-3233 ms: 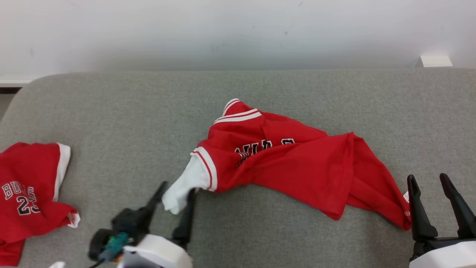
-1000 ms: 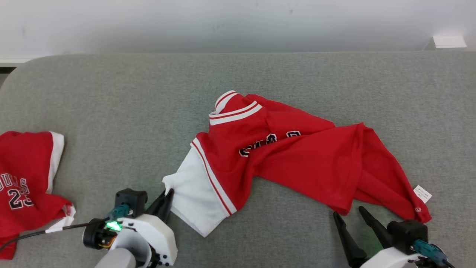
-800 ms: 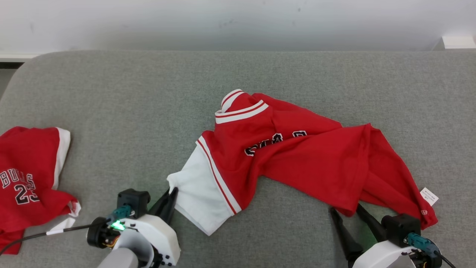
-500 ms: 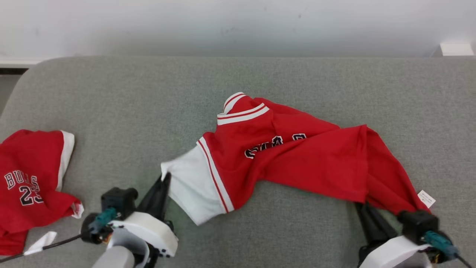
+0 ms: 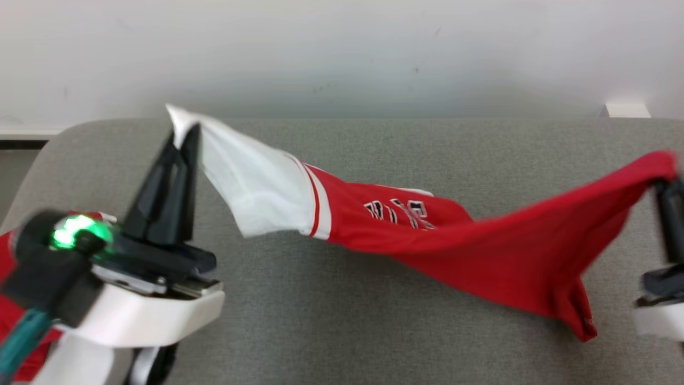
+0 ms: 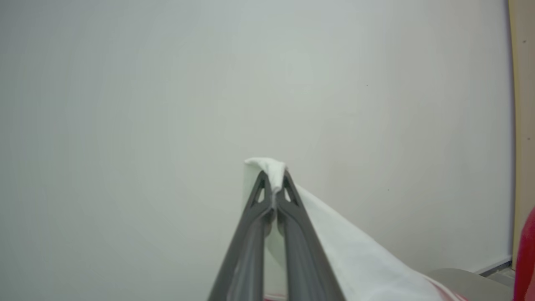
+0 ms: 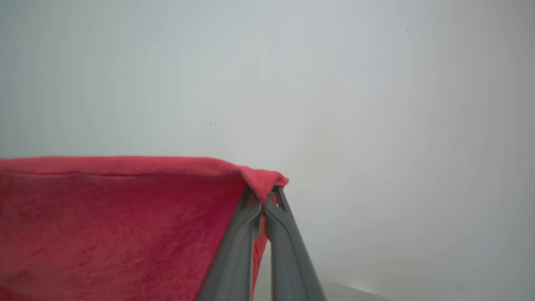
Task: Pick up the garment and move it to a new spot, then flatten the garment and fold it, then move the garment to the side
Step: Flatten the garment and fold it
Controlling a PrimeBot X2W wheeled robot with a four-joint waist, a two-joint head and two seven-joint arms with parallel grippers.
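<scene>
The garment (image 5: 443, 235) is a red shirt with a white sleeve and black lettering, stretched in the air between my two grippers above the grey couch (image 5: 331, 315). My left gripper (image 5: 184, 133) is raised at the left and shut on the white sleeve's tip (image 6: 271, 167). At the right edge, blurred, my right gripper (image 5: 668, 187) is shut on a red corner of the garment (image 7: 263, 177). The garment's middle sags low toward the cushion. Both wrist views look past the pinched cloth at a pale wall.
A second red garment (image 5: 10, 305) lies at the couch's left end, mostly hidden behind my left arm. A pale wall (image 5: 342, 48) runs behind the couch. A small white block (image 5: 625, 109) sits at the far right.
My right gripper closed on the garment's red corner. Both arms then rose, lifting the garment off the cushion and stretching it between them. The camera tilted too.
</scene>
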